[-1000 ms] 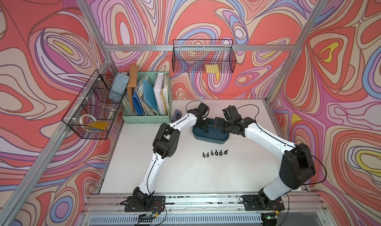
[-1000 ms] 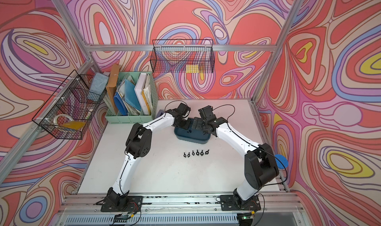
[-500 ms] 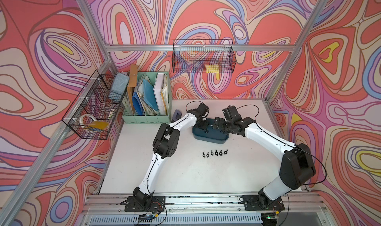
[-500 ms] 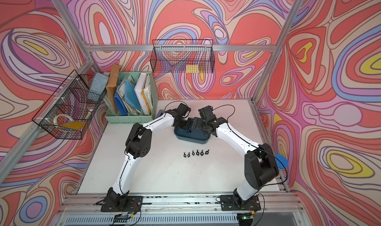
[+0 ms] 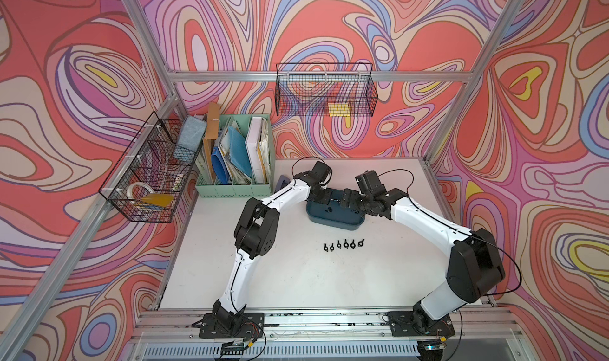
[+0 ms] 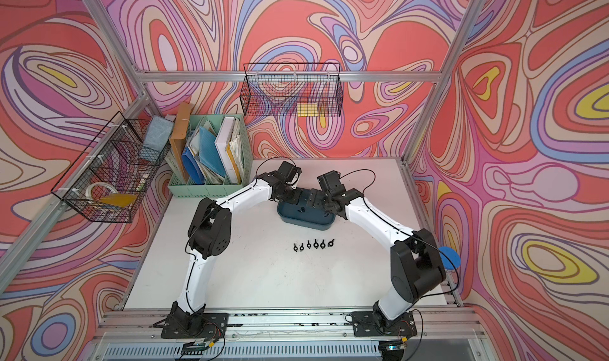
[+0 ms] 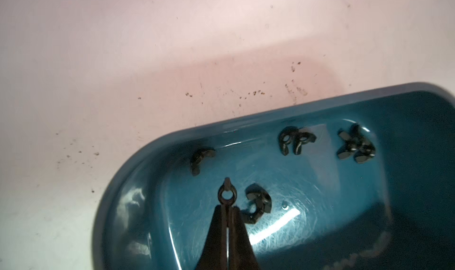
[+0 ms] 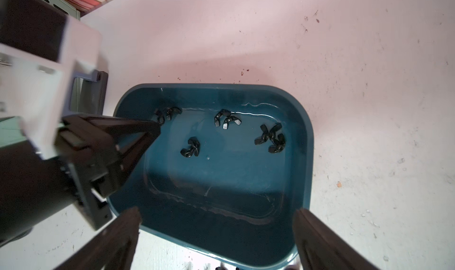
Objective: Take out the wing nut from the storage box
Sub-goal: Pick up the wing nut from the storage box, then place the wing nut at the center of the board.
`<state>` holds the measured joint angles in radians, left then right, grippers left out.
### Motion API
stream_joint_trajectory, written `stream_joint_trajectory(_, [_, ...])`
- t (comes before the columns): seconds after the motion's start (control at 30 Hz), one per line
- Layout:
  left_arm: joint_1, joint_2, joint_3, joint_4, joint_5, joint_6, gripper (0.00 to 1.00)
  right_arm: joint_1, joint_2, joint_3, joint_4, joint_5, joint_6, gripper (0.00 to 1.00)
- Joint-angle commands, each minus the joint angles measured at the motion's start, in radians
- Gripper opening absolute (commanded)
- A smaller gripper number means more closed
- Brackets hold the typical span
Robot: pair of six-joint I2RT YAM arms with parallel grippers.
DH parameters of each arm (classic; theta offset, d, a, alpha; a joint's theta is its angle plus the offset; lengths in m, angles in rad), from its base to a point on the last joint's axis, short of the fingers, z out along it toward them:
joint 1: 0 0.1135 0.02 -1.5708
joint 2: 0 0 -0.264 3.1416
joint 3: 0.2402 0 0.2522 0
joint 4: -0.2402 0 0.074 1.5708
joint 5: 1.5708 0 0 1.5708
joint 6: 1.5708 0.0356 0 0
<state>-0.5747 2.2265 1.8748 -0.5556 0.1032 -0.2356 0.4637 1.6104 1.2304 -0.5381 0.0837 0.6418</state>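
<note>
Left of the storage box (image 5: 333,223) first: the mint-green file organiser (image 5: 234,191) stands on the white table (image 5: 296,283), well apart from the box's left end. The box itself sits flat on the table, between the two arms.

Now the left gripper (image 7: 227,208). It's down inside the box near that left end, jaws pinched together on a black wing nut (image 7: 226,195). It has it by one wing, and the threaded ring shows just past the tips. Whether the nut rests on the box floor or hangs clear of it, the wrist view doesn't tell.

More loose wing nuts (image 8: 226,118) lie on the box floor: one just beside the pinched nut, one against the wall, and two small clusters further toward the right end.

In front of the box, on the bare table, a row of six wing nuts (image 5: 344,244) is lined up, apart from the box wall.

Over at the box's right end is the right gripper (image 8: 218,213). Its jaws are spread wide, one finger toward each side of that end — nothing is between them but the box. Whether the fingers touch the rim can't be made out.
</note>
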Motion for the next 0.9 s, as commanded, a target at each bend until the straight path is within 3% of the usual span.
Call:
stream_joint_trajectory(0.0, [0.004, -0.057, -0.027, 0.019, -0.010, -0.011, 0.00, -0.006, -0.031, -0.012, 0.012, -0.007, 0.007, 0.98])
stream_joint_trajectory(0.4, [0.005, -0.162, -0.088, 0.009, 0.028, -0.034, 0.00, -0.007, -0.035, -0.014, 0.029, -0.024, 0.006, 0.98])
stream_joint_trajectory(0.63, [0.017, -0.338, -0.288, 0.049, 0.202, -0.078, 0.00, -0.006, -0.028, -0.014, 0.054, -0.043, 0.001, 0.98])
stream_joint_trajectory(0.87, [0.017, -0.545, -0.524, 0.051, 0.194, -0.132, 0.00, -0.006, -0.018, -0.025, 0.095, -0.087, 0.003, 0.98])
